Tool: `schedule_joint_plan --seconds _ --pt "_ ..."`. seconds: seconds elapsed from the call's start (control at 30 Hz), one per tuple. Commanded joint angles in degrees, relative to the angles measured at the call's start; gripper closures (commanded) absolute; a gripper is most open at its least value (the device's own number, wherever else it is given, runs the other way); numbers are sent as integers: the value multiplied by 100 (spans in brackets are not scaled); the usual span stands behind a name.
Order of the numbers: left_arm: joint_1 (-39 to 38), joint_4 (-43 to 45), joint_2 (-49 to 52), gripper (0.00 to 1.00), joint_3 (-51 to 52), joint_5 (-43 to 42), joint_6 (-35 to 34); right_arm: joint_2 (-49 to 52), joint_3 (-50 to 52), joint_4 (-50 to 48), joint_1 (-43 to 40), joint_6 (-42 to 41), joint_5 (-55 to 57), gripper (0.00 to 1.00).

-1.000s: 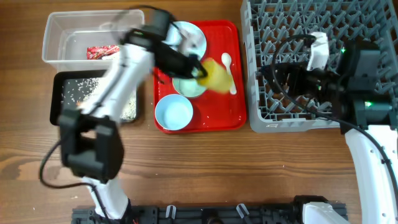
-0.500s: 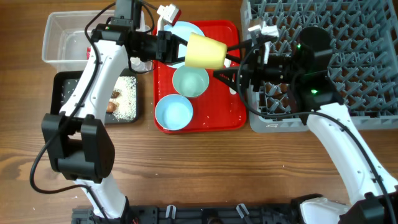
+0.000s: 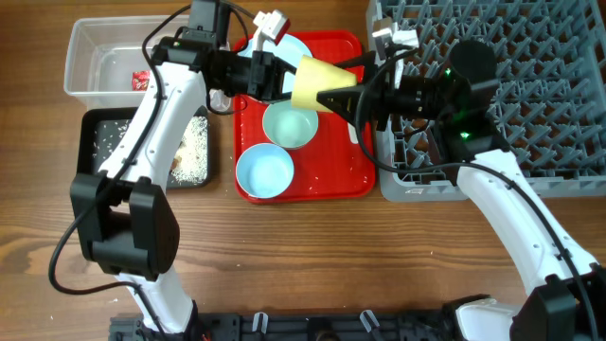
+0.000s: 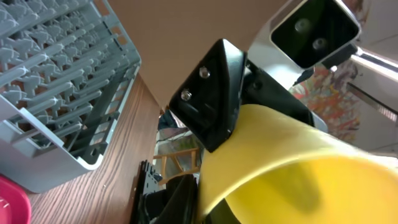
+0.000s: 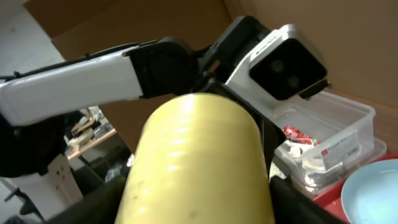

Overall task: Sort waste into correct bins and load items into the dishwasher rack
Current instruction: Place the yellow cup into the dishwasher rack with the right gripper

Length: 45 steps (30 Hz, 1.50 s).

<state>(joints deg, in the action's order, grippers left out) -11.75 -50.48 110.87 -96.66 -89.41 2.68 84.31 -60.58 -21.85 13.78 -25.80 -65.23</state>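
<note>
Grips cup [image 3: 317, 80] aloft over red tray [image 3: 331, 163] with left gripper [image 3: 284, 78], clenched at the rim end; straddles the base with right gripper [image 3: 339, 89], cannot tell whether clamped.

- Overhead view is lit brightly and evenly from above; bench [image 3: 312, 256] grain and all edges are rendered crisp.
- Soft, faint shadows are cast under the arms and along the red tray [image 3: 355, 180] rim.
- Left wrist view: yellow cup [image 4: 292, 168] is held close to the lens and rendered soft; rack [image 4: 56, 81] is kept sharper; far upper right is washed out by bright light.
- Right wrist view: cup is blurred in the foreground, with a dull sheen on its side; upper left corner is overexposed; clear tub [image 5: 354, 118] is shown in fair focus.
</note>
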Motion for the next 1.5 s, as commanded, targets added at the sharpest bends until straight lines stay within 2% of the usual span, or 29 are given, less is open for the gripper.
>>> schedule_joint_plan --seconds 0.0,0.1,0.13,0.23,0.33,0.37,0.4,0.47,0.5,0.57,0.6,0.77,0.9,1.03,1.13,1.2,1.27,1.33,1.47 --pt "-13 15 -94 94 -66 -79 -15 35 -46 -55 90 13 -258 51" --pt "-13 20 -94 74 -66 -79 -15 35 -46 87 48 17 -258 56" --pt "-7 20 -94 71 -66 -79 -15 35 -46 179 -7 33 -258 56" --pt "83 181 -94 66 -66 26 -15 35 -46 592 -546 136 -258 55" --pt "192 295 -94 64 -66 903 -17 22 -48 1519 -1453 234 -15 55" --pt "197 295 -94 60 -66 1314 -17 -39 -50 2063 -1792 387 323 55" --pt "197 293 -94 60 -66 1738 -17 -103 -66 2371 -1917 507 540 55" --pt "186 260 -94 60 -66 2756 -20 -437 -393 3923 -2076 1158 1753 55" --pt "186 247 -94 61 -66 3001 -20 -520 -555 4378 -2063 1316 2140 55" --pt "186 173 -94 61 -63 3762 -20 -717 -1202 5755 -1950 1537 3464 59" --pt "186 52 -94 61 -63 4527 -17 -732 -1829 6944 -1773 1530 4658 60" --pt "186 -197 -94 61 -66 5772 -17 -590 -1985 8004 -1202 1261 5941 60" --pt "186 -299 -94 62 -66 6094 -17 109 -1982 8732 -898 1143 6247 56" --pt "186 -304 -94 62 -66 6105 -15 953 -1982 8946 -885 1145 6266 55" --pt "186 -323 -94 62 -66 6105 -15 1523 -1978 8992 -885 1145 6264 50" --pt "186 -323 -94 61 -66 6105 -15 1698 -1978 9025 -885 1145 6262 38" --pt "186 -319 -94 60 -66 6102 -15 1698 -2006 9009 -885 1147 6242 21" --pt "186 -317 -94 60 -66 6102 -15 1593 -2347 9132 -885 1152 6242 10" --pt "219 -317 -238 61 -83 6153 -17 1414 -3718 9586 -857 1394 5877 10"
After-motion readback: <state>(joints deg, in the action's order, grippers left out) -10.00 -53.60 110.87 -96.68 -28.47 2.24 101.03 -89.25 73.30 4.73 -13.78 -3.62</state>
